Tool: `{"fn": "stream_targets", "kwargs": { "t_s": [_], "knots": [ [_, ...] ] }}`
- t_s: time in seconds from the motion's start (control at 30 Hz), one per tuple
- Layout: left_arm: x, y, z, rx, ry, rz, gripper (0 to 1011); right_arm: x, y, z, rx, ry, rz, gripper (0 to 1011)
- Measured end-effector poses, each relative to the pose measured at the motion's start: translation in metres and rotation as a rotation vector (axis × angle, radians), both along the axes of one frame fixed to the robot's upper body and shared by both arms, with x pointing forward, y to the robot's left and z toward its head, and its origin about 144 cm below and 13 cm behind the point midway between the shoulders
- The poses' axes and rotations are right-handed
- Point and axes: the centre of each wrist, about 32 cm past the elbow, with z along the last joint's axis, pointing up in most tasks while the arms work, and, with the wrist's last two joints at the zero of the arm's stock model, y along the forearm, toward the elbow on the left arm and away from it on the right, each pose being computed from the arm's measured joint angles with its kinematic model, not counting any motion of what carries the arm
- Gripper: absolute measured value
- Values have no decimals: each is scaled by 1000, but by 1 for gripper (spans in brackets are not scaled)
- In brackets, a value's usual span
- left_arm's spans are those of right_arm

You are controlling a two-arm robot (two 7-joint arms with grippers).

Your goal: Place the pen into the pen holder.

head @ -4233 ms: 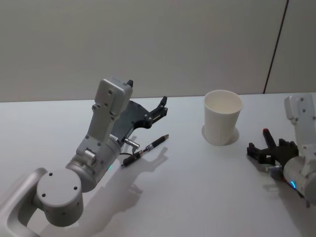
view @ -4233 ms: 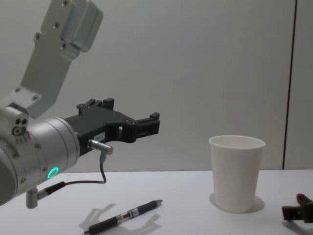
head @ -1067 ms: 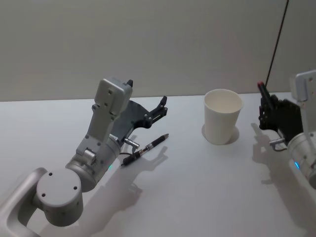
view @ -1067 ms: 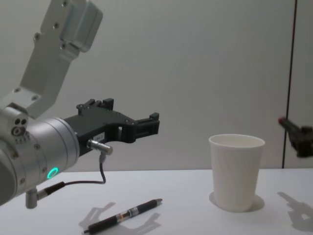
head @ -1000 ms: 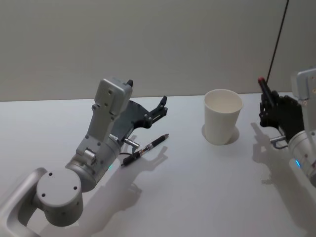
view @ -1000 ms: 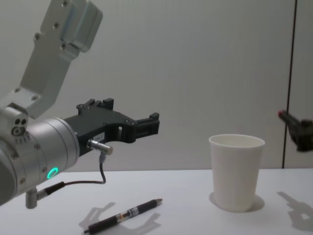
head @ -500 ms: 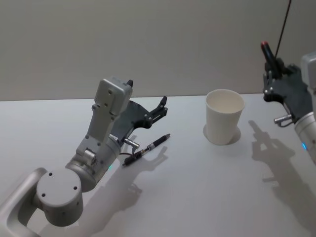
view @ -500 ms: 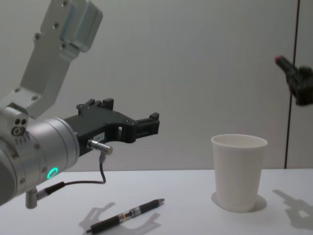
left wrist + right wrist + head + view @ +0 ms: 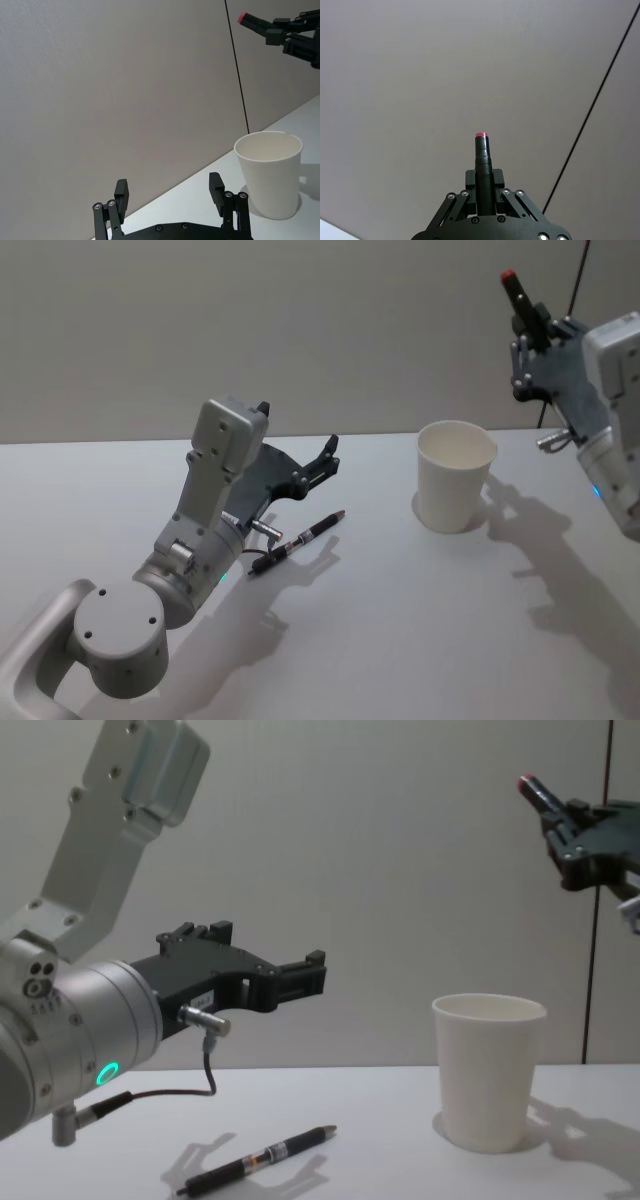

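Right tool gripping red-tipped pen, above-right of pen holder, left tool spread over second pen

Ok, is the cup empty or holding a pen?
Empty: nothing shows above the cup rim. A black pen lies on the table by the left gripper; the right gripper holds a red-tipped pen high.

A plain white desk with a smooth matte top spans the foreground. Behind it stands a bare grey-beige wall, meeting the desk's far edge. A thin dark line runs down the wall toward the right, slightly slanted. Soft grey shadows lie across the desk's right half.
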Motion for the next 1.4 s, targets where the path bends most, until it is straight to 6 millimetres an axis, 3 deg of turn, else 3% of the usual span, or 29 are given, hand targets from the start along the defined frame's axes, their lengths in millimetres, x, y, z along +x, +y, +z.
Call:
{"fn": "stream_targets", "kwargs": {
  "t_s": [0.43,1.4],
  "knots": [
    [0,0,0,0,0,0,1001,32,9,-11,-38,-16,77,187],
    [0,0,0,0,0,0,1001,61,28,-52,63,34,275,187]
  ]
}}
